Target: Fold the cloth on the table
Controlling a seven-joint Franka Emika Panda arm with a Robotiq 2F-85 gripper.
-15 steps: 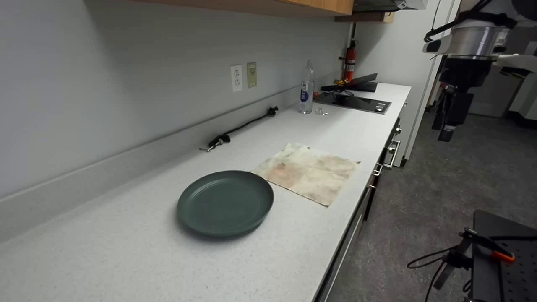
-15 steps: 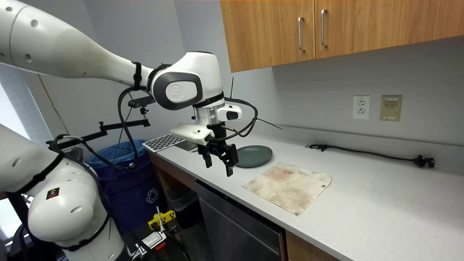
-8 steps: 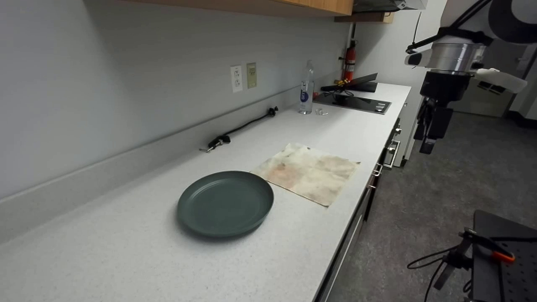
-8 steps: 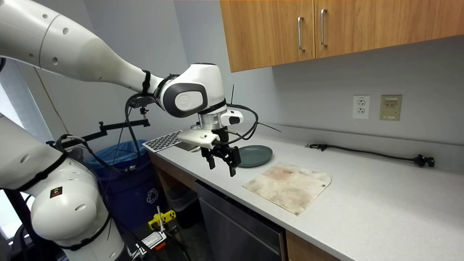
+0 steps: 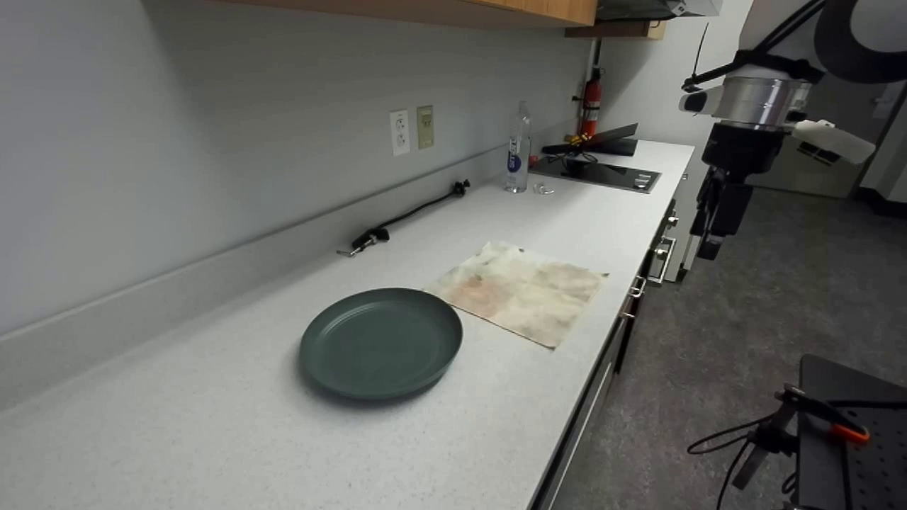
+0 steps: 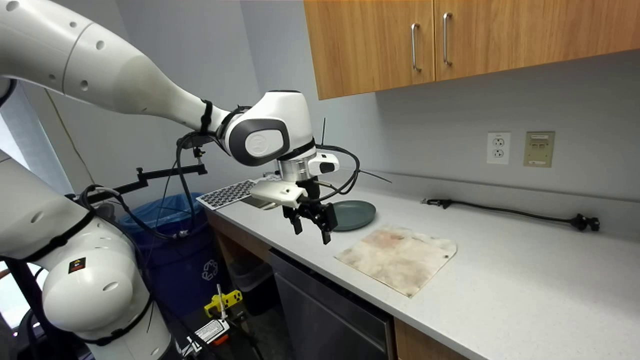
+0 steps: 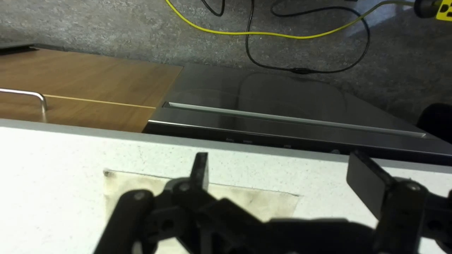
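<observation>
A stained cream cloth lies flat and spread out on the white counter, seen in both exterior views [image 5: 521, 292] [image 6: 400, 260]. One edge and two corners of the cloth [image 7: 254, 201] show in the wrist view; the rest is hidden behind the gripper or out of frame. My gripper [image 6: 312, 235] is open and empty, in the air above the counter's front edge, apart from the cloth. Its fingers overlap in an exterior view [image 5: 705, 244]. In the wrist view, the two fingers of the gripper [image 7: 278, 169] stand wide apart with counter and cloth edge beyond.
A dark green plate [image 5: 381, 343] sits beside the cloth. A black flexible arm [image 6: 510, 212] lies along the wall. A bottle [image 5: 518, 152] and cooktop [image 5: 595, 173] are farther along the counter. Wooden cabinets [image 6: 370, 45] hang above. A dishwasher [image 6: 330, 310] is below the counter edge.
My gripper has moved toward the counter and the cloth and come down a little. It stays open. The cloth and plate have not moved.
</observation>
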